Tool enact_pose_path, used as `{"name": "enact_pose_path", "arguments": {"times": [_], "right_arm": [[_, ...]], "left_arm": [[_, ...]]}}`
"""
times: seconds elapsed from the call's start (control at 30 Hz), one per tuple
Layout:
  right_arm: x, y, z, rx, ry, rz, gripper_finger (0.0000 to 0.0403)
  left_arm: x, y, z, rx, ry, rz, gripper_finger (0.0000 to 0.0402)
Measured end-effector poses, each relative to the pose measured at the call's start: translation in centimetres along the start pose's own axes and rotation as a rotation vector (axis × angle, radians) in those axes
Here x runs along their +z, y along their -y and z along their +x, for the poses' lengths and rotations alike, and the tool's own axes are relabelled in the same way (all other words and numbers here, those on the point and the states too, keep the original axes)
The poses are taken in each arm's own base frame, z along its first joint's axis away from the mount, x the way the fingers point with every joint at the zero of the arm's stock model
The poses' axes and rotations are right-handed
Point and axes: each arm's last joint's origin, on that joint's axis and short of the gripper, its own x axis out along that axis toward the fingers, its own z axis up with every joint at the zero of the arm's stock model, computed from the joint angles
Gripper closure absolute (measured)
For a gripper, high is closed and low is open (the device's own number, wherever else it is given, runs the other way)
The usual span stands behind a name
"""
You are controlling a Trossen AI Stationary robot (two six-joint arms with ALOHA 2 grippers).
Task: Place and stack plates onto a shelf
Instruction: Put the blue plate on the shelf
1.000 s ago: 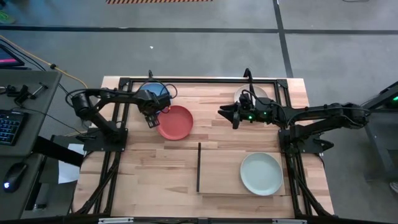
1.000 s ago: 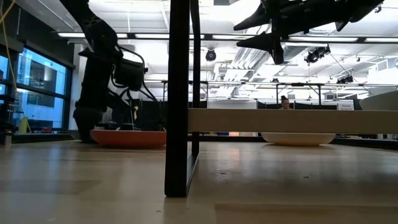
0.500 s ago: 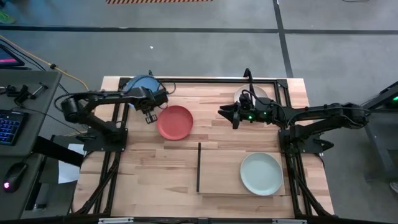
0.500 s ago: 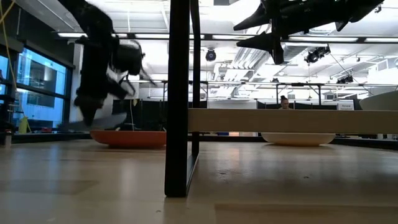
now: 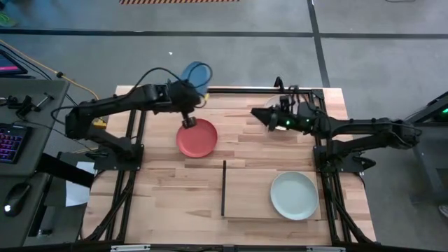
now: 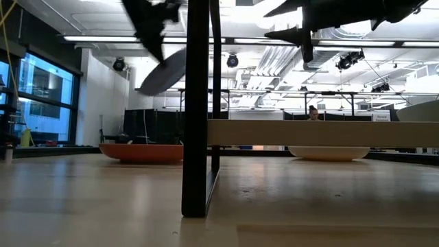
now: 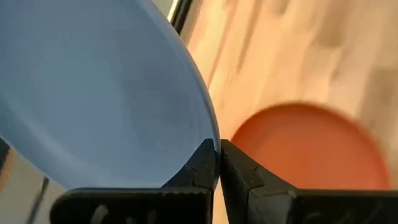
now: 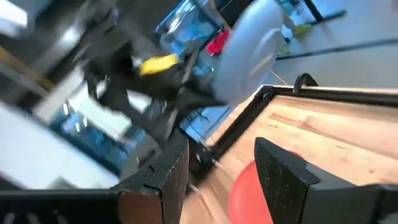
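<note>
Nearest the front edge of the desk [image 5: 175, 196], the pale blue-grey plate [image 5: 294, 195] lies flat on the shelf [image 5: 248, 192], and farther back the red plate [image 5: 197, 138] rests on the bare wood. Beyond it, the left tool [image 7: 219, 163] is clamped on the rim of the blue plate [image 5: 197, 73], held tilted in the air; it looks light, stiff and slick, so the thin rim seems the only hold. The right tool [image 5: 257, 115] hovers over the far side with its fingers apart.

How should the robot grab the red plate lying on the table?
By its raised rim, I think. The red plate lies flat on the table, so one finger goes inside the rim and one outside, coming down from above. The edge nearest the left gripper looks easiest.
</note>
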Motion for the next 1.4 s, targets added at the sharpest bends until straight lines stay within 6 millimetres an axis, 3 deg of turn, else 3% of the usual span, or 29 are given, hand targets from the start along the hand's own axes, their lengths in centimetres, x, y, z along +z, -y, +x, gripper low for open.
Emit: {"name": "enact_pose_path", "arguments": {"times": [0.13,0.3,0.5,0.67,0.9,1.4], "right_arm": [[1.1,0.7,-0.5,-0.019,0.011,0.198,0.0237],[1.5,1.3,-0.6,0.016,-0.063,0.316,0.0237],[1.1,2.1,-0.6,-0.041,-0.146,0.342,0.0237],[0.0,3.2,-1.0,-0.184,-0.24,0.378,0.0237],[-1.1,4.5,-1.6,-0.376,-0.3,0.393,0.0237],[-1.2,4.7,-0.8,-0.381,-0.248,0.47,0.0237]], "left_arm": [[3.5,2.2,-0.8,-0.037,0.083,0.145,0.0401],[6.4,5.9,0.5,-0.081,0.095,0.385,0.0401],[6.9,10.3,4.0,-0.134,0.015,0.632,0.0401],[6.5,12.7,6.2,-0.166,-0.055,0.726,0.0401],[6.5,13.6,6.5,-0.174,-0.053,0.736,0.0401],[6.8,13.5,6.6,-0.216,-0.015,0.712,0.0401]]}}
